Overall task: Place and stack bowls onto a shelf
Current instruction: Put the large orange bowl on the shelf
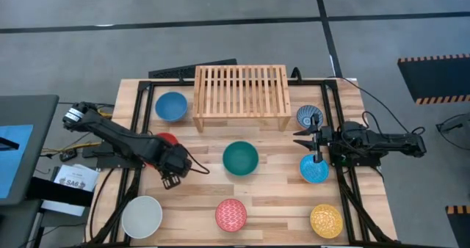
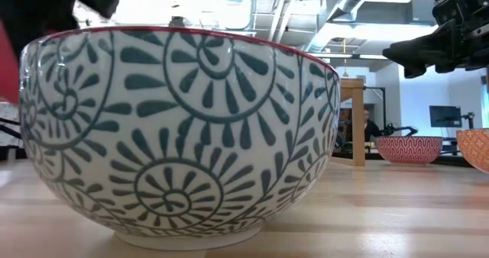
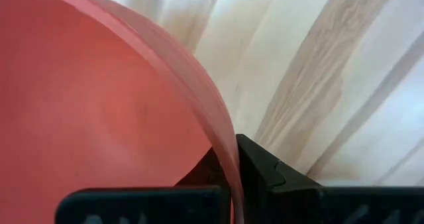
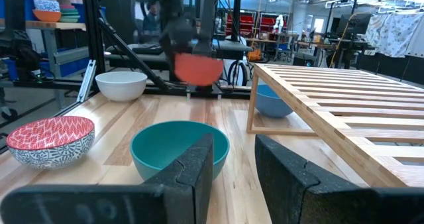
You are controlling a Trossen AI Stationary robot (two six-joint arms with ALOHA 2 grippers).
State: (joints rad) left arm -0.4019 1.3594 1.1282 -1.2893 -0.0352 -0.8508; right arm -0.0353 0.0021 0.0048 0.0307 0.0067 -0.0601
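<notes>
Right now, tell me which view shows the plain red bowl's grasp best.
The left wrist view: the left gripper fingers pinch the red bowl rim. The right wrist view shows the bowl whole but distant; the high view shows a sliver beside the arm; the low view shows only a red edge.

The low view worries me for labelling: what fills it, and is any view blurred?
Low view: the blue-white patterned bowl fills most of it, with bright ceiling lights behind. Left wrist view: the red bowl sits so close that it looks soft. Right wrist view: that bowl and the left gripper are motion-blurred.
</notes>
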